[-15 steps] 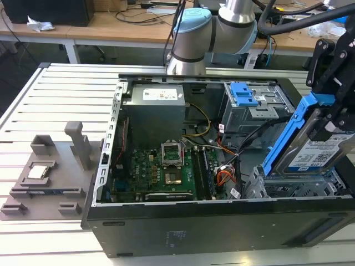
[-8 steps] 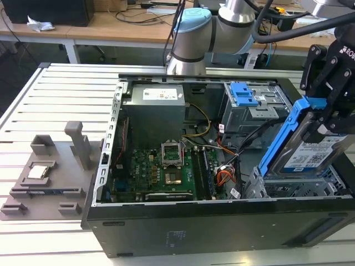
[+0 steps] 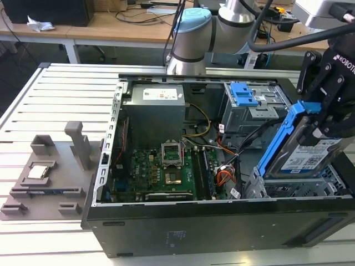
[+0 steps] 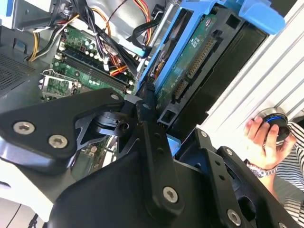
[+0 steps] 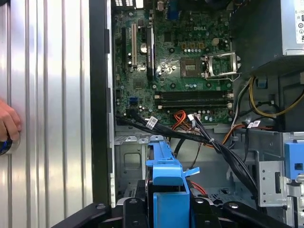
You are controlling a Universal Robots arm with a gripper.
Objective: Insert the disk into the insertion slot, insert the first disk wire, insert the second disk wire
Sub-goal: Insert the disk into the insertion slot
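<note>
A ribbed metal table [image 3: 55, 111] stands in front, and wooden desks [image 3: 116, 25] stand behind it. One open computer [image 3: 194, 233] lies on the table. One grey tray [image 3: 44, 177] sits at the exterior view's left. One hand [image 3: 324, 124] grips one disk [image 3: 305, 158]. The disk is tilted. Its long side slopes up, and its low end is just over the slot [image 3: 297, 189].
</note>
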